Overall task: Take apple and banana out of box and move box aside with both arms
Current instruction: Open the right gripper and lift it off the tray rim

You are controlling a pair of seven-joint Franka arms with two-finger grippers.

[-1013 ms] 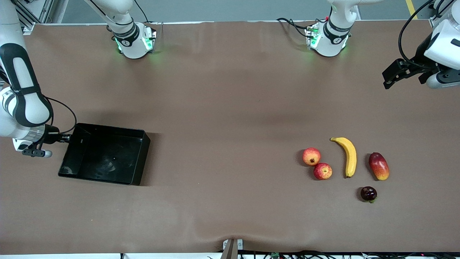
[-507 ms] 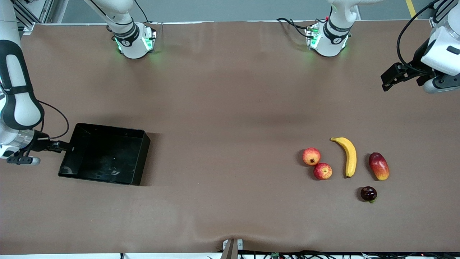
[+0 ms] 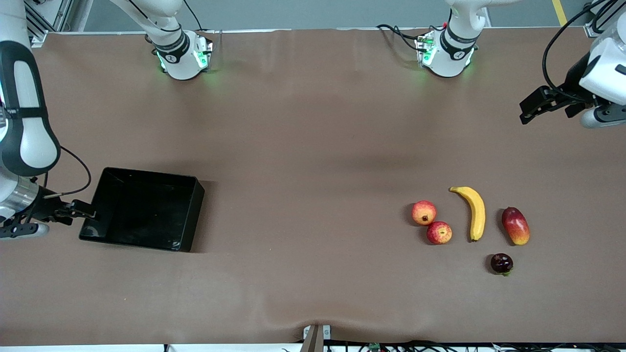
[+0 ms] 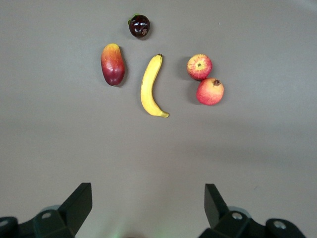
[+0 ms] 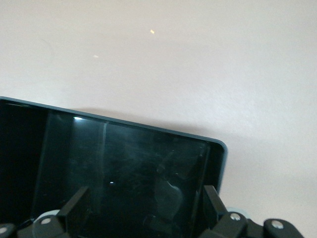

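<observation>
The black box [image 3: 142,210] sits toward the right arm's end of the table. My right gripper [image 3: 83,211] is open well above the box's end wall. The right wrist view shows the open right gripper [image 5: 143,203] over the box's glossy inside [image 5: 124,163]. The yellow banana [image 3: 474,211] and the red apple [image 3: 439,232] lie toward the left arm's end. My left gripper [image 3: 527,111] hangs open and empty over bare table. From the left gripper [image 4: 147,198], the banana [image 4: 151,87] and apple [image 4: 199,67] show on the table.
A pomegranate [image 3: 423,212] touches the apple. A red-yellow mango [image 3: 515,226] lies beside the banana, and a dark plum [image 3: 502,263] sits nearer the front camera. A brown cloth [image 3: 313,146] covers the table.
My right gripper has risen above the box's end wall and moved toward the front camera. The left gripper shifted only slightly. The box and the fruits have stayed in place.
</observation>
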